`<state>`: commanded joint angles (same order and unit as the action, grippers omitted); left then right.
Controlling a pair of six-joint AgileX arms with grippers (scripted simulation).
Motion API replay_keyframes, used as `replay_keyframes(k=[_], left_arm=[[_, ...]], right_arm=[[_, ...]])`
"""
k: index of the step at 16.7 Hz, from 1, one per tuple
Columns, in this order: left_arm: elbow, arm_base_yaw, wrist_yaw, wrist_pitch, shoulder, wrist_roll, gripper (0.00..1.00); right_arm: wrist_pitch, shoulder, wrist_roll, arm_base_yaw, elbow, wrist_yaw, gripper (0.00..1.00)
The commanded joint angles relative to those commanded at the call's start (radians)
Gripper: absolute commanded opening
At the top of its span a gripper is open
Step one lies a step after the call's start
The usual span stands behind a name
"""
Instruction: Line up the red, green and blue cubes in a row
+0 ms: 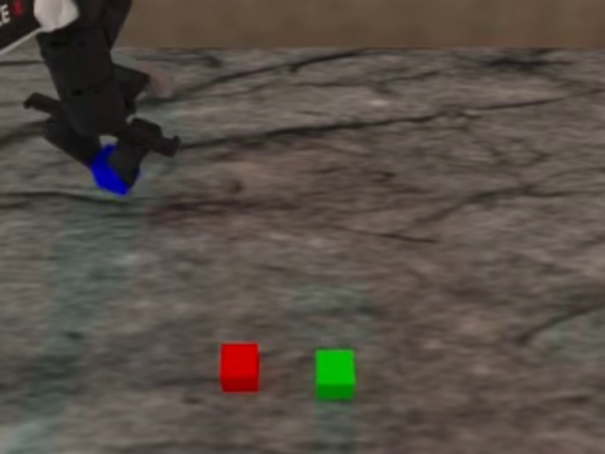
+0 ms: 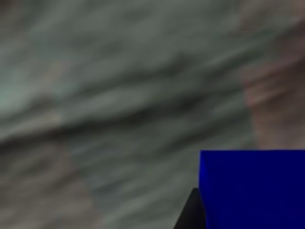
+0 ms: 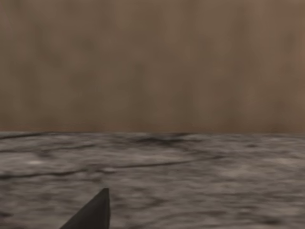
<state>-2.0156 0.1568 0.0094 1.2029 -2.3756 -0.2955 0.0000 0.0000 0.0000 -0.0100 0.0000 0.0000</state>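
The left arm reaches down from the upper left of the overhead frame, its black wrist angled toward the table, and the left gripper is clamped around the blue cube, which pokes out below the fingers. The left wrist camera shows that blue cube filling the lower right of its frame, a dark fingertip pressed against its side. White lettering on the arm at the upper left corner is cut off and unreadable. On the grey marbled table, the red cube and green cube sit side by side near the bottom centre, apart from each other. The right gripper shows only one dark fingertip in its own camera; whether it is open cannot be told.
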Motion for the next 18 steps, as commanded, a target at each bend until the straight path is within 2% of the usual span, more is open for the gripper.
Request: replay_keyframes(k=[6,9,13,18], left_arm=[[-0.011,0.006,-0.001,0.013,0.005,0.000,0.00],[-0.021,0.057,-0.001,0.019,0.001,0.064,0.00],[-0.039,0.211,-0.004,0.038,-0.007,0.289,0.00],[-0.042,0.478,-0.006,0.067,-0.005,0.728,0.00]], right_arm=[[0.000,0.000,0.000,0.000,0.000,0.000,1.00],[0.000,0.000,0.000,0.000,0.000,0.000,1.00],[0.000,0.000,0.000,0.000,0.000,0.000,1.00],[0.000,0.000,0.000,0.000,0.000,0.000,1.00]])
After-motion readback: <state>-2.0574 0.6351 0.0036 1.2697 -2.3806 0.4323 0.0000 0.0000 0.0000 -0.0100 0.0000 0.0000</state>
